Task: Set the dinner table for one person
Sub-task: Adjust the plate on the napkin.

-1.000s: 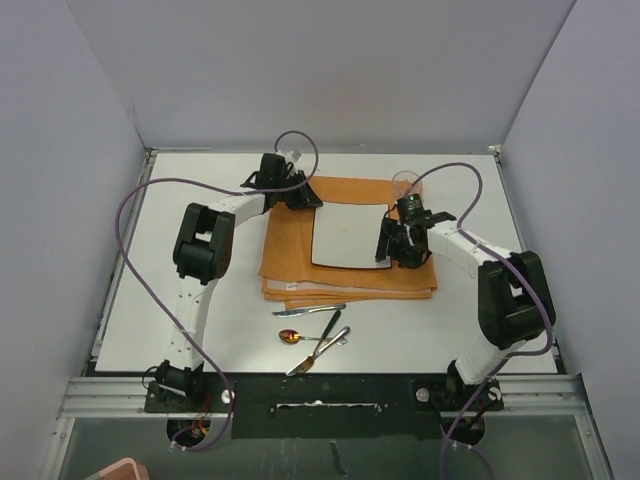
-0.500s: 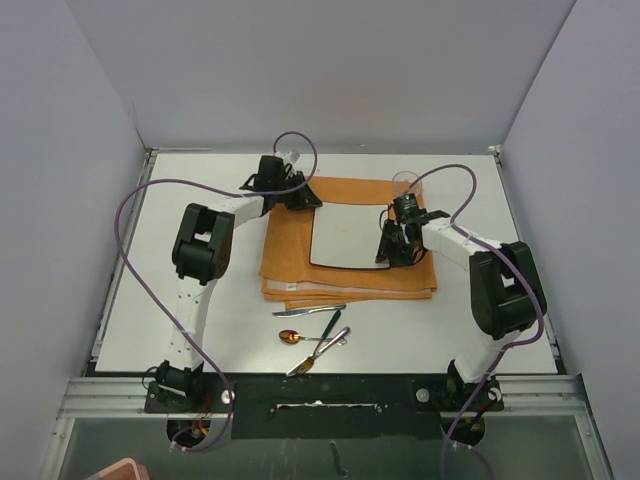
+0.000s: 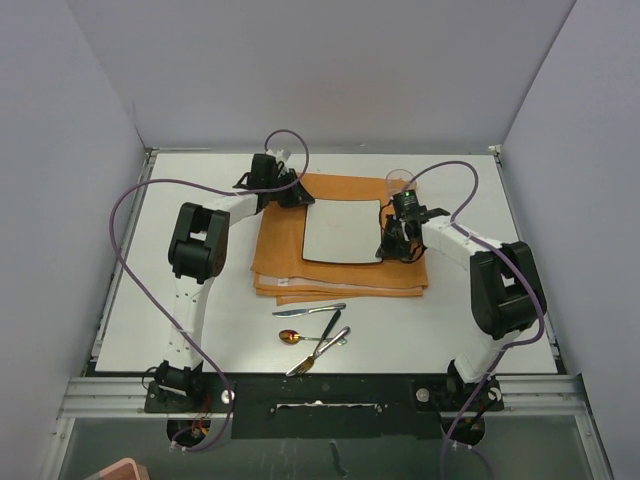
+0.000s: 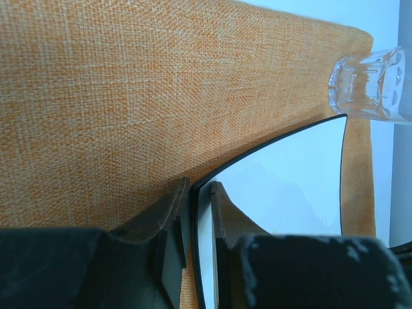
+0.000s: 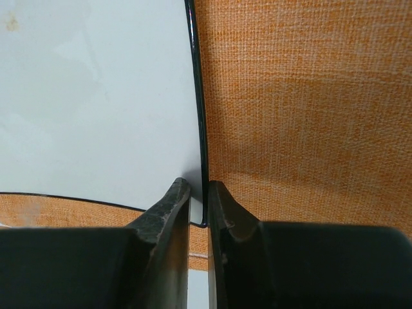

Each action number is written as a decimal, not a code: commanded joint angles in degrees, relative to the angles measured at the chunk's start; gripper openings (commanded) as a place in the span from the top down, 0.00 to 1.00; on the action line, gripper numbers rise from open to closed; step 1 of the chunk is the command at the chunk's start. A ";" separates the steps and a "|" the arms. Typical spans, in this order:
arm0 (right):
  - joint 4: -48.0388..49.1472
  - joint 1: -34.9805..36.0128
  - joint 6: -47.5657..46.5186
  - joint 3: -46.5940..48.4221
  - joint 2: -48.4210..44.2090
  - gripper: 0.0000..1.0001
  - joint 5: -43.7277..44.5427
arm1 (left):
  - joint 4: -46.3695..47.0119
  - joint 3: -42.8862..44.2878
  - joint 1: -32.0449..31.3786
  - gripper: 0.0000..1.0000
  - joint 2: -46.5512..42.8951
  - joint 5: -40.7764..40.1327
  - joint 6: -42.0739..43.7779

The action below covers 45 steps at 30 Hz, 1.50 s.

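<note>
Right gripper (image 5: pixel 199 187) is pinching the plate (image 3: pixel 343 230) at its lower-right corner, and left gripper (image 4: pixel 200 187) is clamping the upper-left corner. The plate is lying on the orange cloth (image 3: pixel 285 262), with the dinner table (image 3: pixel 400 330) spreading underneath across mid-frame.

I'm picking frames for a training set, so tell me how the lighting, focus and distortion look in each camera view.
Top external: even, soft light, faint shadows, reasonably sharp, plate edges straight. Left wrist: cloth weave crisp, the fingers dark and soft, glass glinting, plate edges bowed. Right wrist: same bowing, weave sharp, fingers blurred.
</note>
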 commanded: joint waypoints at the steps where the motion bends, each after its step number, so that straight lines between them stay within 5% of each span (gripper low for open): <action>1: 2.58 1.19 -1.29 2.49 1.17 0.98 2.48 | -3.95 1.22 -0.87 1.00 -3.71 -2.09 2.09; 10: 3.27 1.37 -0.70 2.89 3.31 0.98 2.50 | -6.30 5.31 -0.96 1.00 -2.76 -1.18 2.13; 12: 3.24 1.43 -0.71 3.28 3.67 0.96 2.13 | -6.72 5.59 -0.96 0.92 -2.71 -0.57 2.54; 15: 2.07 1.68 -1.22 4.40 3.57 0.72 2.78 | -7.44 4.90 -1.09 0.66 -3.64 -0.57 3.99; 16: 1.71 1.73 -1.68 4.79 3.13 0.59 3.07 | -7.73 4.53 -1.12 0.60 -4.17 -0.81 4.47; 18: 0.48 1.94 -2.45 5.47 2.03 0.46 4.55 | -8.86 4.22 -1.13 0.53 -5.52 -1.68 6.00; 27: -5.10 1.50 -9.03 8.90 -9.48 0.43 12.69 | -13.54 2.80 -2.26 0.43 -20.08 -6.00 12.73; 30: -3.79 1.27 -12.21 8.82 -14.97 0.48 16.00 | -17.36 2.64 -2.60 0.45 -27.06 -11.01 16.47; 32: -0.70 1.02 -14.93 7.13 -18.07 0.73 17.10 | -21.12 3.86 -2.55 0.46 -28.91 -15.55 17.85; 33: 0.58 1.01 -16.39 6.45 -19.21 0.95 17.10 | -22.99 5.27 -2.59 0.50 -28.94 -17.05 19.01; 37: 1.85 0.84 -21.66 7.77 -17.97 1.00 16.15 | -38.37 15.94 -4.71 1.00 -26.67 -21.48 23.56; 39: 0.26 0.96 -22.92 10.08 -14.88 0.89 16.58 | -36.46 10.76 -6.32 1.00 -30.92 -25.38 25.12; 41: 0.49 0.96 -22.32 10.45 -12.87 0.60 17.36 | -33.17 3.92 -7.91 0.98 -35.83 -29.41 26.20; 42: 0.90 0.88 -21.28 10.25 -11.74 0.48 17.85 | -33.12 1.52 -8.66 0.88 -37.58 -32.01 26.24; 45: -1.59 0.63 -17.46 13.18 -5.64 0.42 19.07 | -34.62 -4.73 -10.08 0.57 -40.90 -37.19 25.02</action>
